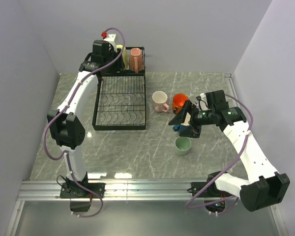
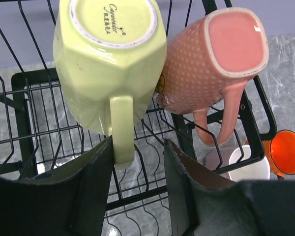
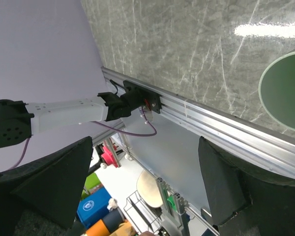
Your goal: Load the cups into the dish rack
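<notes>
The left end effector (image 2: 137, 147) hovers at the raised back basket of the dish rack (image 1: 95, 118). Its fingers are apart, with the handle of the upturned yellow cup (image 2: 108, 59) between them, close to the left finger. A dotted pink cup (image 2: 206, 69) touches the yellow one on the basket's right side.

On the desk (image 1: 128, 152), a second pink cup (image 1: 160, 102) and an orange cup (image 1: 179, 102) stand just beside the tray's right rim. A green cup (image 1: 183, 145) sits nearer the front.

The right end effector (image 3: 142, 167) is spread wide, above a partly hidden blue cup (image 1: 178, 129).

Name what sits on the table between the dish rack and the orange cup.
One pink cup stands there, shown in the top view.
</notes>
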Controlling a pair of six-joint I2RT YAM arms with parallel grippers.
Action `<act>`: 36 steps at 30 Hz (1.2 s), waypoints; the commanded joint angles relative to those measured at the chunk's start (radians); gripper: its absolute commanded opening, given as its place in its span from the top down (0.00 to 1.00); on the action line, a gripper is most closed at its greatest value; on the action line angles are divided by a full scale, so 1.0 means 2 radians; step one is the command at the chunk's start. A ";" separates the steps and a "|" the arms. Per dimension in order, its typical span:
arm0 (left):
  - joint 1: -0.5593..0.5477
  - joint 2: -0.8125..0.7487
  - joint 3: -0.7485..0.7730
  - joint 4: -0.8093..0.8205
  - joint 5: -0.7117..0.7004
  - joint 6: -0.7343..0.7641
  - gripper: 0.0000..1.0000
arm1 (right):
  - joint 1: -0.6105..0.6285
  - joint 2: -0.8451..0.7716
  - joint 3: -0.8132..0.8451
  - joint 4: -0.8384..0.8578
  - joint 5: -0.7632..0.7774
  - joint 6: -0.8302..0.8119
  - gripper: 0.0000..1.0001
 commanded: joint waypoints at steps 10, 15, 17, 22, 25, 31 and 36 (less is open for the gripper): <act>0.010 -0.019 0.020 0.003 -0.012 -0.031 0.42 | -0.007 0.005 0.017 0.014 -0.014 -0.008 0.06; 0.017 -0.054 0.016 0.009 -0.021 -0.049 0.34 | -0.007 0.024 0.039 0.005 0.004 -0.025 0.06; 0.017 -0.067 0.010 0.011 -0.029 -0.052 0.32 | -0.007 0.033 0.050 -0.003 0.018 -0.043 0.06; 0.016 -0.119 -0.032 0.018 -0.030 -0.067 0.28 | -0.007 0.079 0.093 -0.028 0.060 -0.090 0.06; 0.013 -0.153 -0.073 0.022 -0.030 -0.078 0.26 | -0.007 0.111 0.122 -0.028 0.086 -0.111 0.06; -0.022 -0.213 -0.157 0.002 -0.029 -0.098 0.29 | 0.045 0.215 0.254 -0.049 0.208 -0.192 0.06; -0.079 -0.254 -0.205 -0.022 -0.029 -0.117 0.33 | 0.058 0.324 0.368 -0.051 0.238 -0.194 0.08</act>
